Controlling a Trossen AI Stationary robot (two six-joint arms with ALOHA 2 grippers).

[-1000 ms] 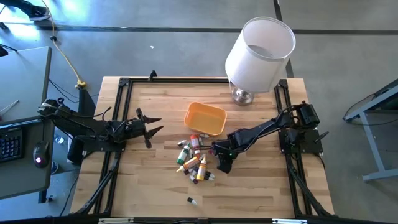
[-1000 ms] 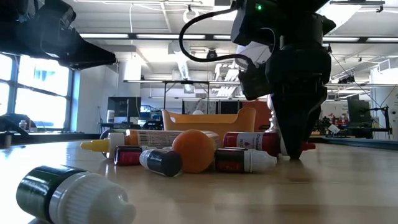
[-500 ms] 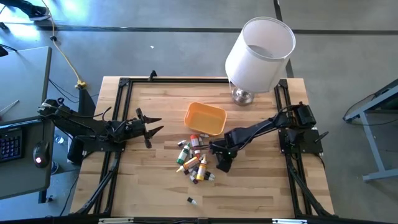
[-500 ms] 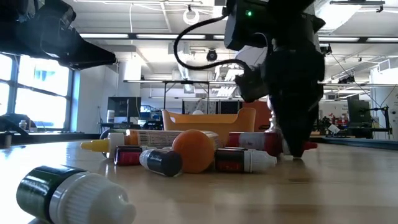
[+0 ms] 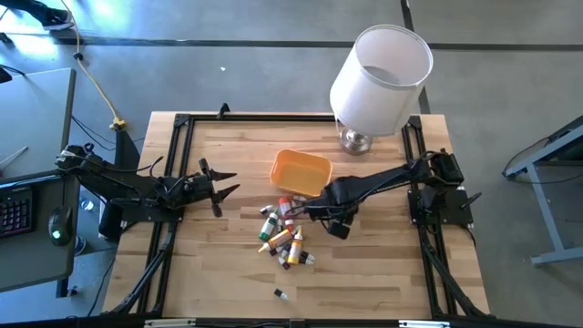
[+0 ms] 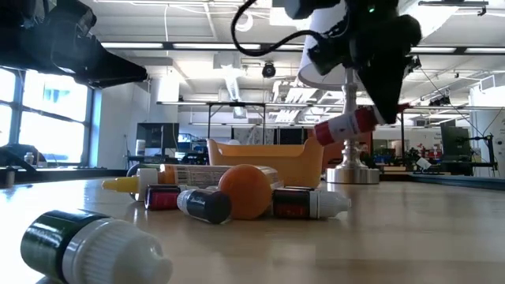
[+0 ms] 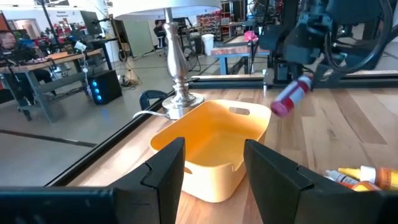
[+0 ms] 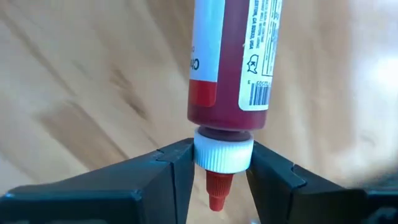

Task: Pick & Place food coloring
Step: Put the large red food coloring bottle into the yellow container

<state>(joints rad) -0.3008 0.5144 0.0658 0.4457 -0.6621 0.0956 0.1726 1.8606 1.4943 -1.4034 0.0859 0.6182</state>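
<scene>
Red food coloring bottle (image 8: pixel 233 59) hangs clamped by its white cap in the right end effector (image 8: pixel 214 163), clear of the table.

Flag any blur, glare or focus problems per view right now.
Low view: nearest dark bottle is soft, windows glare at left. Right wrist view: red bottle sharp between the right gripper fingers, table behind smeared. Left wrist view: orange tray crisp, held bottle slightly blurred. High view: floor glare at top left.
</scene>
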